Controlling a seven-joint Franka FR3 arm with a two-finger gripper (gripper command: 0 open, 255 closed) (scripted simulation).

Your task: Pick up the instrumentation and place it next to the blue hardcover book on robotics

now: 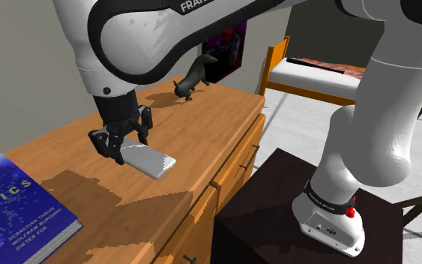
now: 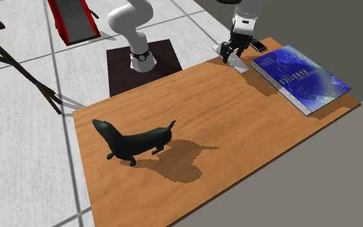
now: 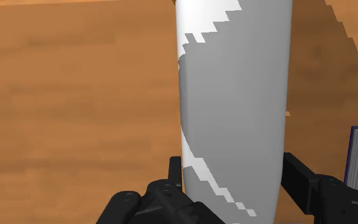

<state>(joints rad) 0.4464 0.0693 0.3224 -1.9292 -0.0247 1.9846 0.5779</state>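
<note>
The instrumentation [image 1: 151, 160] is a flat, pale grey slab with rounded edges, low over the wooden dresser top [image 1: 202, 127]. My gripper [image 1: 130, 148] comes down on its end farther from the dresser's front edge, fingers shut against its two long sides. In the wrist view the slab [image 3: 234, 95] runs straight out from between the black fingers [image 3: 175, 173]. The blue hardcover book [image 1: 14, 210] lies flat at the shoulder view's lower left. In the second exterior view the slab [image 2: 238, 62] sits under the gripper [image 2: 233, 55], a short gap from the book [image 2: 299, 77].
A dark animal figurine [image 1: 190, 79] stands at the dresser's far end, also seen large in the second exterior view [image 2: 131, 143]. The dresser's front edge with drawers [image 1: 231, 172] faces the dark stand [image 1: 276, 217]. A bed [image 1: 314, 75] stands beyond.
</note>
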